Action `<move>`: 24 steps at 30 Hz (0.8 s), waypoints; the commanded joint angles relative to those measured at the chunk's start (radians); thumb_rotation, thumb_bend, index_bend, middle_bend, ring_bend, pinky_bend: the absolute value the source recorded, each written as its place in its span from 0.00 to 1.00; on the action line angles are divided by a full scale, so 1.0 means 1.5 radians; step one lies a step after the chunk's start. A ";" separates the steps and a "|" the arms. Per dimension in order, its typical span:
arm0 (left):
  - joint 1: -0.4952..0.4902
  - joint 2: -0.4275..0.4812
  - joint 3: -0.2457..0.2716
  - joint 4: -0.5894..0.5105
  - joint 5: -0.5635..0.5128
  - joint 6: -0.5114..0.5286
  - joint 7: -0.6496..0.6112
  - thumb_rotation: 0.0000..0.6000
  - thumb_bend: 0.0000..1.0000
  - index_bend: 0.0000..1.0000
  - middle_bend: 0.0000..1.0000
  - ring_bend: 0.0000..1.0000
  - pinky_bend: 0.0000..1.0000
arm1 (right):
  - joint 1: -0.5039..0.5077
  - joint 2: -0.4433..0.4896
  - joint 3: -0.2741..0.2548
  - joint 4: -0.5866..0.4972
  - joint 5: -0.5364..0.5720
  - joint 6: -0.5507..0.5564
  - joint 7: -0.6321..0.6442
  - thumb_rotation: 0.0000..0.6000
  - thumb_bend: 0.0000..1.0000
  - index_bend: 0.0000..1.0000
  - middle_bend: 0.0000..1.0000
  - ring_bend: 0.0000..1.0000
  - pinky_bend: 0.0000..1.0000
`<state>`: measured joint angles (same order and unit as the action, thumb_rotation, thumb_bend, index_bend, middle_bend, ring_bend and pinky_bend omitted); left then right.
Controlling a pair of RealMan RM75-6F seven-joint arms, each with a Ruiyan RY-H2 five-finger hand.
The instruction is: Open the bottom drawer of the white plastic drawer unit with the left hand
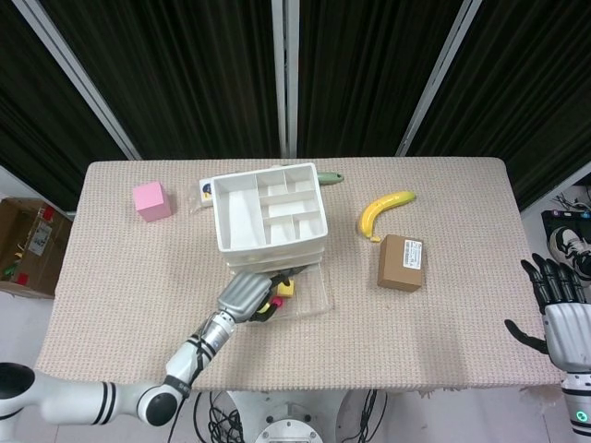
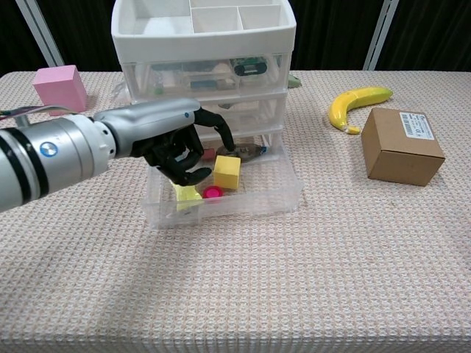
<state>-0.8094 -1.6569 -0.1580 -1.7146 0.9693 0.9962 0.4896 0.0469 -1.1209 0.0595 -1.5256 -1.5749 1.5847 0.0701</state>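
Note:
The white plastic drawer unit stands mid-table. Its clear bottom drawer is pulled out toward me. Inside lie a yellow block, a small pink piece and another yellow piece. My left hand hangs over the drawer's left half, fingers loosely bent and apart, holding nothing; one fingertip reaches toward the unit's front. My right hand is off the table's right edge, fingers spread and empty. It does not show in the chest view.
A banana and a brown cardboard box lie right of the unit. A pink cube sits at the far left. A green item pokes out behind the unit.

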 commanded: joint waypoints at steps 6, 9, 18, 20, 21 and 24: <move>-0.042 -0.053 0.003 0.068 -0.053 0.015 0.105 1.00 0.41 0.26 0.81 0.93 1.00 | -0.002 0.000 0.000 0.005 0.004 -0.001 0.005 1.00 0.08 0.00 0.02 0.00 0.03; -0.049 -0.058 0.006 0.078 -0.062 0.016 0.123 1.00 0.40 0.26 0.81 0.93 1.00 | -0.002 -0.001 0.000 0.007 0.006 -0.003 0.008 1.00 0.08 0.00 0.02 0.00 0.03; -0.054 -0.107 0.000 0.139 -0.063 0.023 0.112 1.00 0.36 0.36 0.82 0.93 1.00 | -0.003 -0.004 0.001 0.016 0.008 -0.005 0.018 1.00 0.08 0.00 0.02 0.00 0.03; -0.049 -0.123 -0.004 0.155 -0.057 0.030 0.095 1.00 0.33 0.41 0.83 0.94 1.00 | -0.003 -0.004 0.002 0.018 0.008 -0.004 0.021 1.00 0.08 0.00 0.02 0.00 0.03; -0.046 -0.128 -0.006 0.160 -0.052 0.036 0.087 1.00 0.31 0.44 0.83 0.94 1.00 | -0.003 -0.005 0.002 0.019 0.008 -0.004 0.022 1.00 0.08 0.00 0.02 0.00 0.03; -0.032 -0.131 -0.010 0.154 -0.027 0.055 0.054 1.00 0.29 0.50 0.84 0.94 1.00 | -0.003 -0.005 0.002 0.022 0.009 -0.004 0.025 1.00 0.08 0.00 0.02 0.00 0.03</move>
<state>-0.8710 -1.8488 -0.1675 -1.4783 0.9073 1.0605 0.5966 0.0417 -1.1279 0.0625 -1.4932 -1.5616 1.5780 0.1070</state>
